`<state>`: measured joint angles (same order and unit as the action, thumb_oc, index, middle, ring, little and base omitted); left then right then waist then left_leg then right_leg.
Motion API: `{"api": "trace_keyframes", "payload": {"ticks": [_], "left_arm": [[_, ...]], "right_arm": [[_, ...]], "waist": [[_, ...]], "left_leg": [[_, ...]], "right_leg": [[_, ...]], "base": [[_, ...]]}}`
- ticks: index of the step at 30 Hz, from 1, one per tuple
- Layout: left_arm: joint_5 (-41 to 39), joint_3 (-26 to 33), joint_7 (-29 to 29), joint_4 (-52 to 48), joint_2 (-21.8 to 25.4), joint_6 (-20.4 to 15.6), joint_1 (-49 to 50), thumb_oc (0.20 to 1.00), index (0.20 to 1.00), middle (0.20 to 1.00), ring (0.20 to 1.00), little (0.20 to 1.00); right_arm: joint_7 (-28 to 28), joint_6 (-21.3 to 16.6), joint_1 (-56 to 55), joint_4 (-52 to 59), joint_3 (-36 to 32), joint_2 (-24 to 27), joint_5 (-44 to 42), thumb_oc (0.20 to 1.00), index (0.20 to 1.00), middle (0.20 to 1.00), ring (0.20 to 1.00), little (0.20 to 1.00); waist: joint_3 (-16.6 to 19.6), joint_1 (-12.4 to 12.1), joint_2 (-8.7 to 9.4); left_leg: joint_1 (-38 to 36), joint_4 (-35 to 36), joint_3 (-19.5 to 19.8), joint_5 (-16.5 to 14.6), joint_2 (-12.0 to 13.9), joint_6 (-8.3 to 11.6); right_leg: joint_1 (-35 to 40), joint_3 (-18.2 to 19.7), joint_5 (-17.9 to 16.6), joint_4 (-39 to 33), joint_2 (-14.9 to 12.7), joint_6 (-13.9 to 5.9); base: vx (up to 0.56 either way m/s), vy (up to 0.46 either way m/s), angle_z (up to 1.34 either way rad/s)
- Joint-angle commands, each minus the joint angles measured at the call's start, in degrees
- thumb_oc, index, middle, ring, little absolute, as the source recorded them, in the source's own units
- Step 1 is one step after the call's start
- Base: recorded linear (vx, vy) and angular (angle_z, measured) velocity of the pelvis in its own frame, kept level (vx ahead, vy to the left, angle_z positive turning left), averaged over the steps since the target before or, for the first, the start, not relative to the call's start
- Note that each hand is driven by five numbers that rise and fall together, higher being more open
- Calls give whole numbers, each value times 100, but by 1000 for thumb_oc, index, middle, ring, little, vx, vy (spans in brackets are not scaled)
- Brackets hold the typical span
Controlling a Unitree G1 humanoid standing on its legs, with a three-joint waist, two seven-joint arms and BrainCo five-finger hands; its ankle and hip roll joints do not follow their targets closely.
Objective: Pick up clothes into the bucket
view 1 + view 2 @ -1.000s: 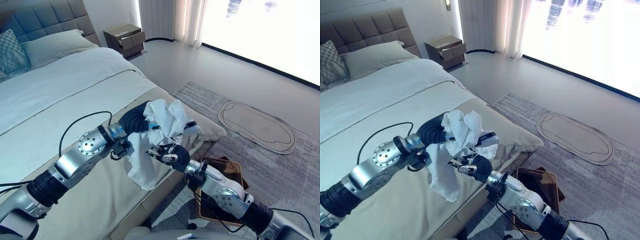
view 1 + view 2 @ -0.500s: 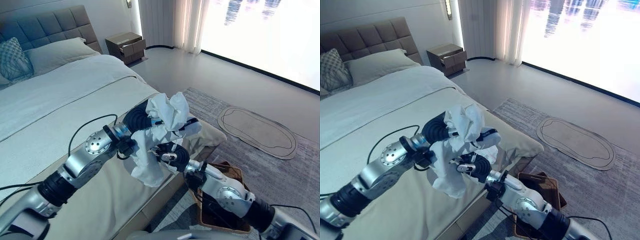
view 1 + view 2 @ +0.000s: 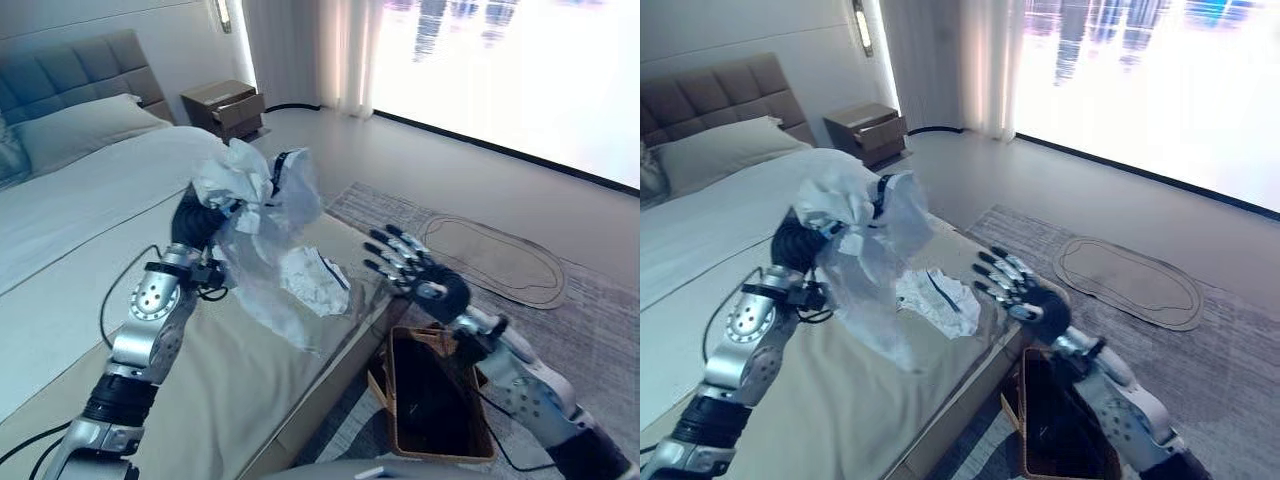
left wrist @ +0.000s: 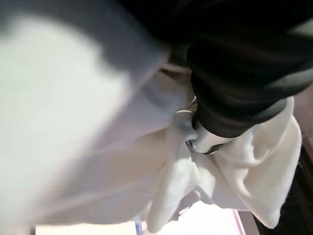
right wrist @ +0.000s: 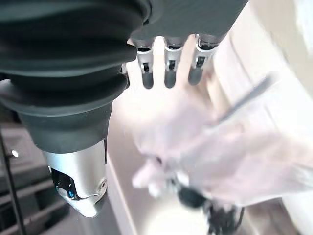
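- The white crumpled garment (image 3: 262,236) with a dark trim line hangs in the air above the foot end of the bed (image 3: 80,210), bunched at its top in the left hand (image 3: 197,215) and trailing down and towards the right from there.
- The left hand, under its dark ribbed cover, is raised at the upper end of the cloth; in the left wrist view white fabric (image 4: 230,161) wraps closely round the hand, so the fingers are clamped on the garment.
- A separate white cloth lies on the beige cover near the bed's corner.
- The right hand (image 3: 418,272) is held out apart from the cloth, its silver dark-tipped fingers (image 5: 168,66) straight and spread, holding nothing; the garment's loose edge is near its fingertips but not in contact with them.
- The brown woven rectangular bucket (image 3: 435,400) with a dark inside stands on the grey rug (image 3: 600,310) beside the bed's corner, below the right hand and lower than the garment.
- An oval beige mat (image 3: 500,262) lies on the rug farther off.
- A brown bedside cabinet (image 3: 222,106) stands by the grey tufted headboard (image 3: 70,70), with a pale pillow (image 3: 75,125) on the bed.
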<state>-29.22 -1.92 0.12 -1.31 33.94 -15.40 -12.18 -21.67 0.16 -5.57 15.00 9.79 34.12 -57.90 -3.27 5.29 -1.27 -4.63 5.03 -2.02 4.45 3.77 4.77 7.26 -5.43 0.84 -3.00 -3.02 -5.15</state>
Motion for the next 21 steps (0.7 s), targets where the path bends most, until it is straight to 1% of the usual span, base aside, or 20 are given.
{"api": "trace_keyframes", "payload": {"ticks": [1, 2, 3, 4, 5, 6, 8, 9, 10, 11, 12, 13, 16, 17, 18, 19, 20, 21], "left_arm": [[173, 361, 181, 218, 154, -561, -376, 200, 200, 200, 200, 200], [163, 426, 187, 173, 128, -568, -321, 200, 200, 200, 200, 200], [96, 466, 128, 130, 114, -568, -269, 200, 200, 200, 200, 200], [1, 519, 47, 4, 79, -572, -197, 200, 200, 200, 200, 200], [1, 521, 46, 0, 80, -570, -193, 200, 200, 200, 200, 200], [-188, 469, -126, -160, 86, -545, -140, 200, 200, 200, 200, 200], [-235, 463, -205, -248, 85, -529, -107, 200, 200, 200, 200, 200], [-394, 376, -396, -446, 73, -495, -49, 200, 200, 200, 200, 200], [-398, 380, -400, -449, 76, -493, -46, 200, 200, 200, 200, 200], [-473, 273, -518, -590, 98, -453, -51, 200, 200, 200, 200, 200], [-474, 274, -519, -590, 100, -452, -52, 200, 200, 200, 200, 200], [-660, 159, -662, -707, 108, -413, -73, 200, 200, 200, 200, 200], [-872, 27, -818, -821, 117, -368, -94, 200, 200, 200, 200, 200], [-1067, -144, -1016, -926, 197, -278, -127, 200, 200, 200, 200, 200], [-1068, -142, -1017, -925, 199, -279, -129, 200, 200, 200, 200, 200], [-1173, -201, -1114, -997, 257, -246, -130, 200, 200, 200, 200, 200], [-1332, -391, -1305, -1109, 423, -167, -189, 200, 200, 200, 200, 200], [-1337, -389, -1309, -1105, 427, -169, -194, 200, 200, 200, 200, 200]], "right_arm": [[127, -514, 6, 277, -407, -159, 267, 1000, 1000, 1000, 1000, 1000], [196, -556, -37, 242, -535, -222, 398, 1000, 1000, 1000, 1000, 1000], [338, -665, -31, 249, -744, -225, 715, 1000, 1000, 1000, 1000, 1000], [511, -772, -48, 194, -967, -371, 925, 1000, 1000, 1000, 1000, 1000], [512, -773, -49, 194, -966, -372, 927, 1000, 1000, 1000, 1000, 1000], [741, -918, 15, 187, -1093, -478, 1392, 1000, 1000, 1000, 1000, 1000], [791, -942, 40, 213, -1121, -541, 1545, 1000, 1000, 1000, 1000, 1000], [957, -1048, 141, 210, -1134, -667, 1863, 1000, 1000, 1000, 1000, 1000], [961, -1049, 143, 210, -1130, -671, 1869, 1000, 1000, 1000, 1000, 1000], [1077, -1130, 235, 210, -1061, -739, 2218, 1000, 1000, 1000, 1000, 1000], [1082, -1131, 238, 210, -1058, -743, 2226, 1000, 1000, 1000, 1000, 1000], [1180, -1207, 352, 231, -986, -749, 2614, 1000, 1000, 1000, 1000, 1000], [1228, -1240, 501, 225, -826, -739, 2851, 1000, 1000, 1000, 1000, 1000], [1252, -1258, 647, 239, -707, -674, 3089, 1000, 1000, 1000, 1000, 1000], [1254, -1260, 651, 236, -705, -675, 3091, 1000, 1000, 1000, 1000, 1000], [1227, -1262, 713, 245, -662, -639, 3185, 1000, 1000, 1000, 1000, 1000], [1193, -1250, 855, 229, -510, -535, 3304, 1000, 1000, 1000, 1000, 1000], [1194, -1255, 864, 220, -507, -537, 3305, 1000, 1000, 1000, 1000, 1000]], "waist": [[282, 139, 222], [298, 156, 214], [309, 176, 201], [318, 203, 187], [320, 202, 188], [325, 211, 165], [328, 205, 161], [324, 197, 151], [324, 198, 153], [314, 185, 146], [313, 187, 148], [306, 169, 147], [289, 144, 155], [271, 115, 156], [268, 117, 157], [263, 104, 159], [249, 78, 167], [244, 81, 170]], "left_leg": [[-284, -217, -201, -650, -283, -140], [-291, -216, -216, -660, -288, -145], [-285, -215, -225, -666, -289, -153], [-281, -215, -231, -676, -299, -169], [-280, -216, -232, -676, -299, -169], [-274, -225, -228, -690, -305, -185], [-275, -222, -222, -695, -306, -189], [-270, -230, -205, -702, -312, -204], [-270, -231, -205, -703, -312, -204], [-271, -231, -188, -704, -317, -214], [-272, -230, -188, -704, -317, -214], [-265, -229, -163, -702, -326, -222], [-267, -225, -139, -693, -334, -227], [-261, -223, -123, -686, -337, -233], [-262, -223, -123, -686, -337, -233], [-260, -222, -117, -681, -337, -233], [-257, -220, -103, -669, -336, -234], [-258, -220, -101, -669, -337, -234]], "right_leg": [[-167, -4, -123, -31, -109, -177], [-173, 13, -125, -28, -114, -179], [-192, 25, -128, -23, -117, -182], [-201, 50, -136, -25, -118, -183], [-201, 51, -136, -25, -118, -184], [-217, 76, -142, -20, -126, -182], [-215, 77, -137, -22, -128, -180], [-217, 79, -133, -14, -134, -177], [-216, 79, -132, -14, -135, -177], [-217, 74, -129, -12, -139, -173], [-216, 73, -129, -12, -139, -172], [-214, 72, -127, -9, -139, -170], [-204, 67, -126, -16, -139, -167], [-202, 65, -127, -18, -141, -167], [-201, 64, -127, -18, -141, -167], [-198, 59, -129, -22, -143, -169], [-190, 35, -134, -33, -147, -171], [-187, 33, -135, -34, -148, -171]], "base": [[19, 21, -14], [15, 21, -15], [13, 30, -12], [5, 23, -6], [7, 35, -7], [5, 27, -10], [8, 25, -9], [0, 0, 0], [4, 31, 0], [0, 0, 0], [0, 0, 0], [0, 0, 0], [0, 5, 1], [0, 0, 0], [0, 0, 0], [0, 0, 0], [0, 0, 0], [0, 0, 0]]}}
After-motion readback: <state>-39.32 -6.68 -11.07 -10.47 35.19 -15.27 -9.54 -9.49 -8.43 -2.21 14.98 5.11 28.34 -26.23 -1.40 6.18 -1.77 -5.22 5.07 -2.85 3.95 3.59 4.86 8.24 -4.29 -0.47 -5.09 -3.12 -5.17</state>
